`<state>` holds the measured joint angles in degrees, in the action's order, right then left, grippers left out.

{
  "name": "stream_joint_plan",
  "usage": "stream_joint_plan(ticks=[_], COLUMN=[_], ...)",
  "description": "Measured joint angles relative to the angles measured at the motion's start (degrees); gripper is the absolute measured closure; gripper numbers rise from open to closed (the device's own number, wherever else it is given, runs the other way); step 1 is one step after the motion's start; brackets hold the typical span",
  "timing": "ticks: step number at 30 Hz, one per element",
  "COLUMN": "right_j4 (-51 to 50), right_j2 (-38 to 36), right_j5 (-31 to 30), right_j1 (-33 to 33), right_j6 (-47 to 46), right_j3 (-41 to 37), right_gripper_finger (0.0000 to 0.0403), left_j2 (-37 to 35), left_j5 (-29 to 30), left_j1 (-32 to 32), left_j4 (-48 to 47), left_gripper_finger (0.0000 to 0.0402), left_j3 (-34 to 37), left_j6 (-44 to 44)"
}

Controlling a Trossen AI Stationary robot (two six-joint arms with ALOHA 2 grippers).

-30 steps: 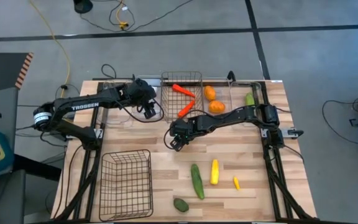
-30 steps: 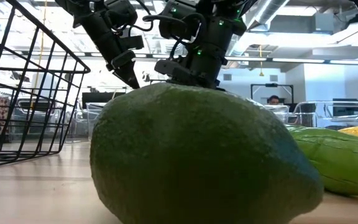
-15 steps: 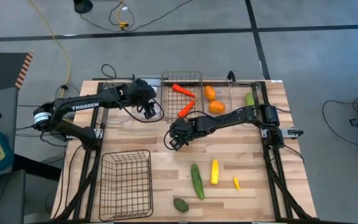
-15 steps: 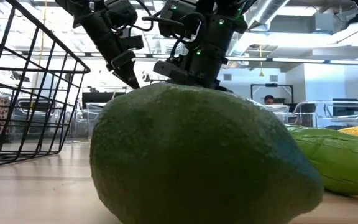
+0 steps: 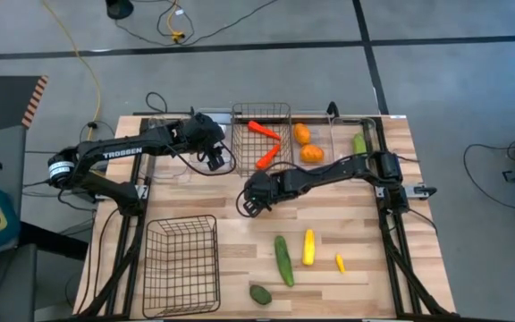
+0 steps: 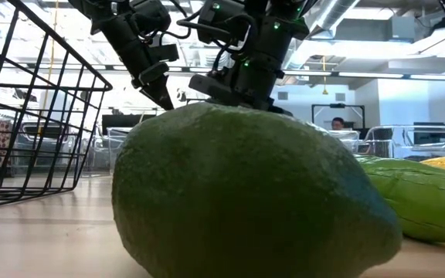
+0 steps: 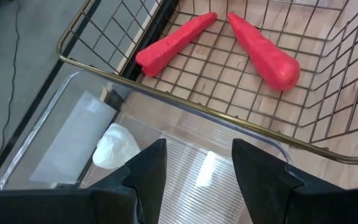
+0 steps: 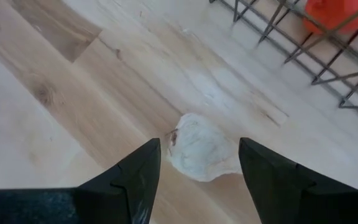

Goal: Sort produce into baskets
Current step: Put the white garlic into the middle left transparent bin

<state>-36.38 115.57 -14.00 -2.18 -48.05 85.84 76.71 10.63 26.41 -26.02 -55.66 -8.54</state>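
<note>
My right gripper (image 8: 197, 152) is open low over the table's middle (image 5: 250, 204). Its fingers stand on either side of a white garlic (image 8: 199, 155) that lies on the wood, and I see no touch. My left gripper (image 7: 194, 165) is open and empty above a clear bin (image 5: 181, 152) at the far left, where a second white garlic (image 7: 118, 146) lies. Two red-orange carrots (image 5: 264, 131) (image 5: 267, 157) lie in the smaller wire basket (image 5: 240, 134). Two orange fruits (image 5: 302, 133) (image 5: 311, 153) and a cucumber (image 5: 359, 142) lie in the clear bins at the far right.
The larger wire basket (image 5: 155, 264) stands at the near left. A cucumber (image 5: 282, 259), the yellow squash (image 5: 308, 247), a tiny yellow piece (image 5: 340, 263) and the avocado (image 5: 260, 294) lie loose near the front edge. The avocado (image 6: 246, 193) fills the low view.
My right gripper has held still, staying low over the garlic.
</note>
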Motion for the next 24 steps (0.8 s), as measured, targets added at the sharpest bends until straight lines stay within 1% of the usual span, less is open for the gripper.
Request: stream_joint_plan(ticks=[6, 10, 13, 17, 21, 24], right_j4=[0.01, 0.0, 0.01, 3.57, 4.56, 6.36], right_j2=[0.0, 0.0, 0.01, 0.04, 0.09, 0.08], right_j5=[0.63, -0.99, -1.0, -1.11, -1.09, -2.18], right_j1=[-0.36, -0.46, -0.35, -0.35, -0.37, -0.37], right_j6=[-2.94, -2.98, -3.02, -3.29, -5.47, -5.52], right_j3=[-0.02, -0.02, -0.05, -2.89, -4.83, -6.99], right_gripper_finger=[0.0158, 0.0158, 0.0158, 0.0158, 0.0158, 0.0158], left_j2=[0.0, 0.0, 0.02, 0.0, 0.02, 0.01], left_j5=[0.01, 0.02, 0.02, 0.02, 0.02, 0.04], left_j1=[0.0, 0.0, 0.02, 0.01, 0.0, 0.01], left_j4=[0.0, 0.0, 0.0, 0.0, 0.0, 0.0], left_gripper_finger=[0.023, 0.023, 0.023, 0.023, 0.023, 0.023], left_j3=[0.0, 0.0, 0.0, 0.0, 0.0, 0.0], left_j6=[0.0, -0.02, 0.0, -0.02, -0.02, -0.02])
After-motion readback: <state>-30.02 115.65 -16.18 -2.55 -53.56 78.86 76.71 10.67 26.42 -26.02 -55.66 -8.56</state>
